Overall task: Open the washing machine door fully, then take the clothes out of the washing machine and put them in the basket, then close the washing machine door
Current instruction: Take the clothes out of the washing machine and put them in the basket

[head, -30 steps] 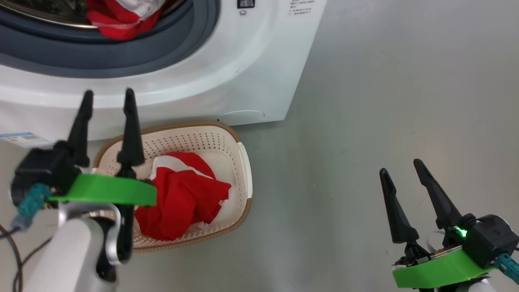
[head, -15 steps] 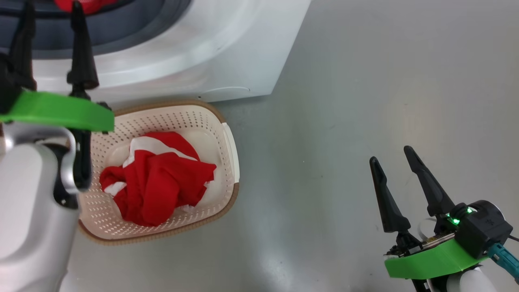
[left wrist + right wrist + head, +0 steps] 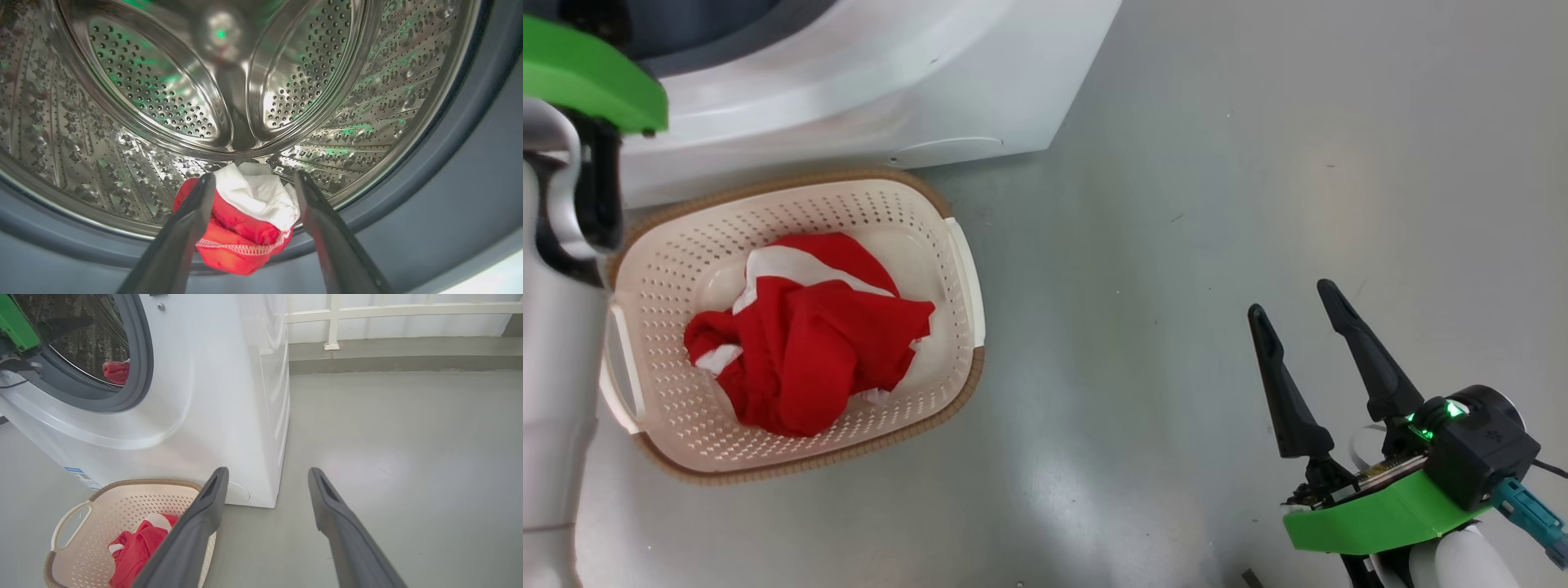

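You have the basket (image 3: 882,204) on the floor (image 3: 1176,204), just in front of the washing machine (image 3: 890,73), with one bundle of clothes (image 3: 809,343) in it. A second bundle (image 3: 245,228) lies at the near lip of the drum (image 3: 163,102), just ahead of your left gripper (image 3: 254,174). Your right gripper (image 3: 1291,298) hangs over the floor, well right of the basket.
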Robot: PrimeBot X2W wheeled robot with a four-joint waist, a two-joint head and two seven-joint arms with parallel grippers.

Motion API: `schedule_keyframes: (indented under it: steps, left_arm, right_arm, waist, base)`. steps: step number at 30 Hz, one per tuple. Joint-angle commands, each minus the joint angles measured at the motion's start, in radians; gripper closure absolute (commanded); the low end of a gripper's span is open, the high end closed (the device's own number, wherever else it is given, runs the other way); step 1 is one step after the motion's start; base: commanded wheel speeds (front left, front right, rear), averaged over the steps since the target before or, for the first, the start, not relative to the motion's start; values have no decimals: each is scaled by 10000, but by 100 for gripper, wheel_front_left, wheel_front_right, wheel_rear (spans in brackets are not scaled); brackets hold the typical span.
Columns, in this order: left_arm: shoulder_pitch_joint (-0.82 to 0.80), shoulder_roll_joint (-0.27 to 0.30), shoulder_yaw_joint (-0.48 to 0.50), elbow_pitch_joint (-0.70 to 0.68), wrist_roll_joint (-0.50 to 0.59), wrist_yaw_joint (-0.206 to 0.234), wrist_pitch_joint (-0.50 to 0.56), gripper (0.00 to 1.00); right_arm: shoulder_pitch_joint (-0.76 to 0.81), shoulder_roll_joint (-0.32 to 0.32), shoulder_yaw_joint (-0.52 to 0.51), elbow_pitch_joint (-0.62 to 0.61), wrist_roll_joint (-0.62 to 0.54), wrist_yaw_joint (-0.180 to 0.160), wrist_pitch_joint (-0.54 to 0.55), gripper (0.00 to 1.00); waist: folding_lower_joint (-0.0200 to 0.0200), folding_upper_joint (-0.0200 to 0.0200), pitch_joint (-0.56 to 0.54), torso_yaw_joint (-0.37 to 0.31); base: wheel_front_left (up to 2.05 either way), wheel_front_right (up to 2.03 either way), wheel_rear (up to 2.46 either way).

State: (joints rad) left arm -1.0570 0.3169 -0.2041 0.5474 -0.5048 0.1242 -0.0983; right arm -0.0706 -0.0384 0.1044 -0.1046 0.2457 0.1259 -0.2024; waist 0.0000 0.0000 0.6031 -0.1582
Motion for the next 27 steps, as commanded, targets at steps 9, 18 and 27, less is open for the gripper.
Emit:
schedule_keyframes:
  steps: [9,18,27]
  left_arm:
    - [-1918,178,303,1850,-559,-429,780,0]
    - [-2925,205,-246,3424,-381,-596,2077,0]
    - [-3566,428,-846,4760,43,-503,3153,0]
  right_arm:
    - [-67,-118,356,-234,-171,48,82,0]
    - [-12,-118,500,-251,-184,48,133,0]
    - [30,-118,709,-136,-142,48,120,0]
  waist:
    - [0,0,155,-166]
    - [0,0,255,-372]
    - [0,0,306,-708]
  base:
    - [0,0,0]
    - [0,0,0]
    - [0,0,0]
